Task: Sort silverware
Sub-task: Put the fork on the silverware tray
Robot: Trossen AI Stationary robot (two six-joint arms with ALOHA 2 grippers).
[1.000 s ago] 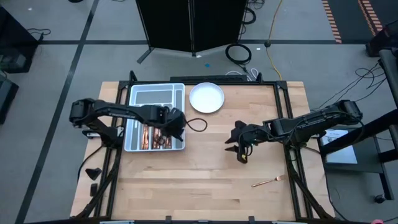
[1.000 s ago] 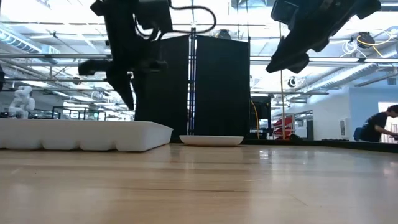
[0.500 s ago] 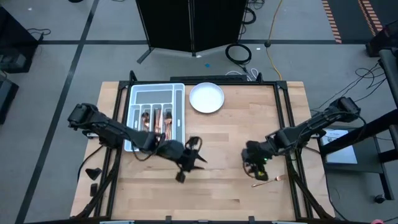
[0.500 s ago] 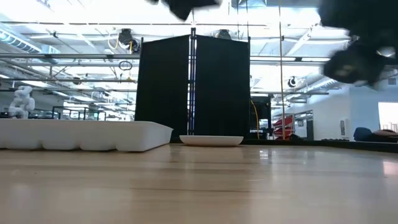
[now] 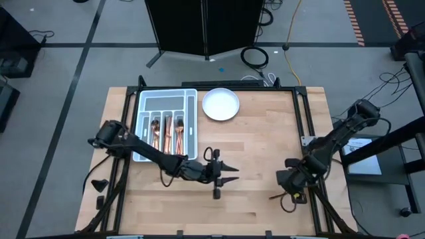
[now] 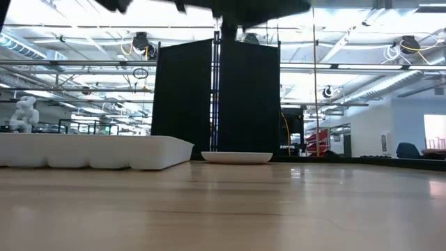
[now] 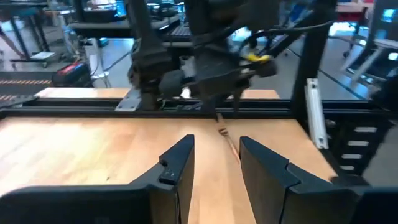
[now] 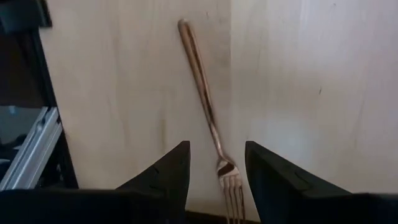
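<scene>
My right claw (image 8: 211, 165) hangs open and empty directly above the fork (image 8: 207, 112) lying on the surface (image 5: 259, 146) near its right edge. My left claw (image 7: 214, 163) is open, empty, mid-surface. Remaining silverware (image 5: 166, 135) lies in the tray (image 5: 192, 126).

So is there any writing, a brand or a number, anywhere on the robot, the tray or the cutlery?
None can be read.
Tray, plate, fork: no markings visible.
Arms: no legible label.
Paper beside the table: too small to read.
</scene>
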